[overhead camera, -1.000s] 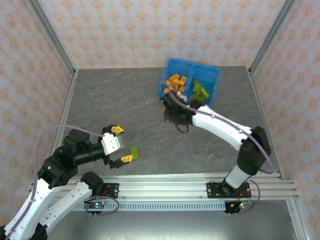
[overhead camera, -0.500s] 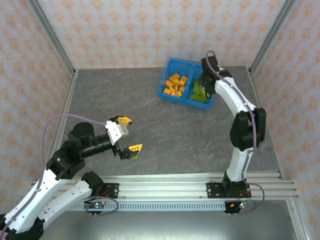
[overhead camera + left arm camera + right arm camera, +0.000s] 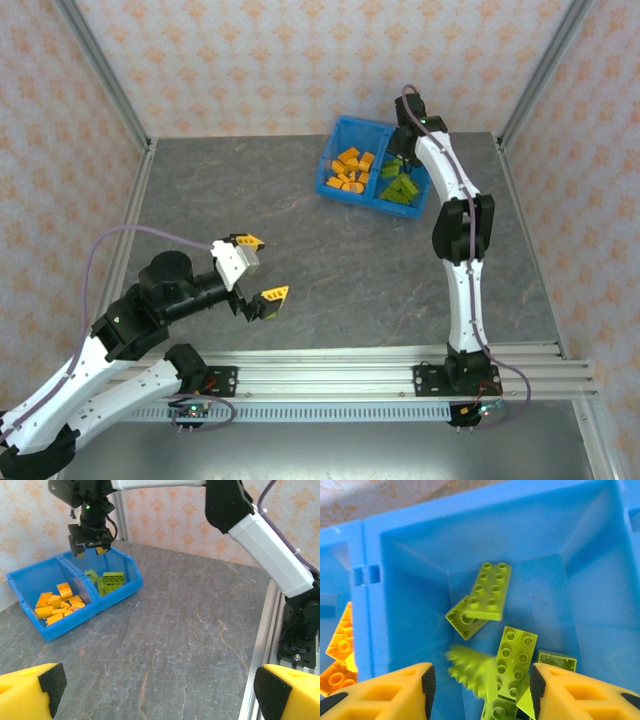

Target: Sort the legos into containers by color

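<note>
the blue bin (image 3: 424, 152) sat at the far side of the table (image 3: 250, 200), tilted a little off square. its left compartment (image 3: 27, 580) held the orange bricks (image 3: 350, 168) in a loose heap. the right compartment (image 3: 410, 555) held the green bricks (image 3: 490, 592), several lying studs up and overlapping on its floor. the right gripper (image 3: 398, 158) hung just above that green side with its jaws partly spread and nothing pinched. one green brick (image 3: 467, 667) below them was smeared by motion (its edges unreadable). the left gripper (image 3: 258, 268) hovered high over the near table, well apart from the bin, jaws wide and bare. a small olive piece (image 3: 266, 312) showed past its nearer finger, mostly hidden, on the table well below.
</note>
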You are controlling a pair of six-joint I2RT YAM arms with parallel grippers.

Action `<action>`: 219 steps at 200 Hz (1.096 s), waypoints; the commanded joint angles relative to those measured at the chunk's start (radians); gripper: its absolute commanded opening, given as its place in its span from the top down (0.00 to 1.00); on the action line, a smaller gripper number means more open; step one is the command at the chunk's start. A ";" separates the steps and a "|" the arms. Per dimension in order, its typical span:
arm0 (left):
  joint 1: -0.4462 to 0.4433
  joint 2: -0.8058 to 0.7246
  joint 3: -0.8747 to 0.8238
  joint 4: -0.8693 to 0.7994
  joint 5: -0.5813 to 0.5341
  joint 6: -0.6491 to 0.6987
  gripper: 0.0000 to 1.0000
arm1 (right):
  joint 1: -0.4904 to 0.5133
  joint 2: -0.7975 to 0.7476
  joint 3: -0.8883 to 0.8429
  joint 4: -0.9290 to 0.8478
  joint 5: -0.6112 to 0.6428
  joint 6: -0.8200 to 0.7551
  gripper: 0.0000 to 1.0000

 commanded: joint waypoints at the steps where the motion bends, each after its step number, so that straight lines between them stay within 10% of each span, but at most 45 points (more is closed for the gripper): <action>1: -0.007 0.002 0.002 0.023 -0.038 -0.008 0.01 | -0.004 -0.101 -0.042 -0.039 -0.025 -0.022 0.48; 56: -0.007 -0.032 0.080 -0.321 -0.154 0.283 0.00 | 0.129 -0.533 -0.644 0.173 -0.138 0.004 0.49; 103: -0.006 -0.117 0.120 -0.609 -0.255 0.495 0.00 | 0.486 -0.787 -1.033 0.271 -0.205 0.172 0.46; 154: -0.006 -0.146 0.089 -0.758 -0.334 0.561 0.00 | 0.850 -0.553 -0.903 0.231 -0.271 0.198 0.34; 219: -0.006 -0.240 0.053 -0.738 -0.331 0.503 0.00 | 0.948 -0.247 -0.693 0.141 -0.221 0.124 0.16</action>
